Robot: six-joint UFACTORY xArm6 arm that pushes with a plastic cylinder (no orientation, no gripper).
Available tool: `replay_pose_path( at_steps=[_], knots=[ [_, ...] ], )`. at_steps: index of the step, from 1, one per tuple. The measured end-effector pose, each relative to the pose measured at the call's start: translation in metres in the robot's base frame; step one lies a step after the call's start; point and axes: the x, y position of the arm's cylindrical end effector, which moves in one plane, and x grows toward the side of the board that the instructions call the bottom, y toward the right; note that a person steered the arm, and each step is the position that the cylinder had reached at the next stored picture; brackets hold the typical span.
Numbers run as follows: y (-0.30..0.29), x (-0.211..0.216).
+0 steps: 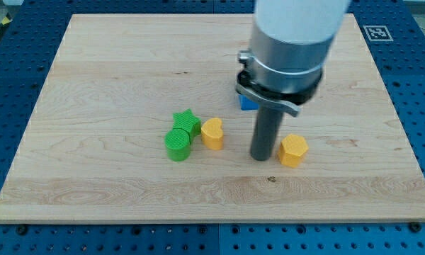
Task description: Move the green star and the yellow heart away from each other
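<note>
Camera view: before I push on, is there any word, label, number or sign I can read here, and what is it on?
No readable words or numbers anywhere.
Only sign: a black-and-white square marker on the blue base beyond the board's top right corner; a pattern, not text.
Yellow-black striping at the view's top left carries no lettering.
Blocks and my tip bear no labels.

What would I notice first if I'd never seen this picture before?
The big grey and white arm comes down from the view's top, and my tip touches the wooden board just left of a yellow block. Left of that, the green star, a green round block and the yellow heart huddle close together. A blue block peeks out behind the arm.
</note>
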Motion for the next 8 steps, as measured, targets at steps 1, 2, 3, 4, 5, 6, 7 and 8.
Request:
replay_pose_path(
  at_steps=[1, 2, 3, 4, 5, 6, 7, 8],
  knots=[
    [-0.012, -0.021],
    [-0.013, -0.046],
    [-0.055, -0.052],
    [-0.097, -0.052],
    [-0.112, -0.052],
    [-0.114, -0.037],
    [-0.114, -0.027],
    [-0.096, -0.022]
  ],
)
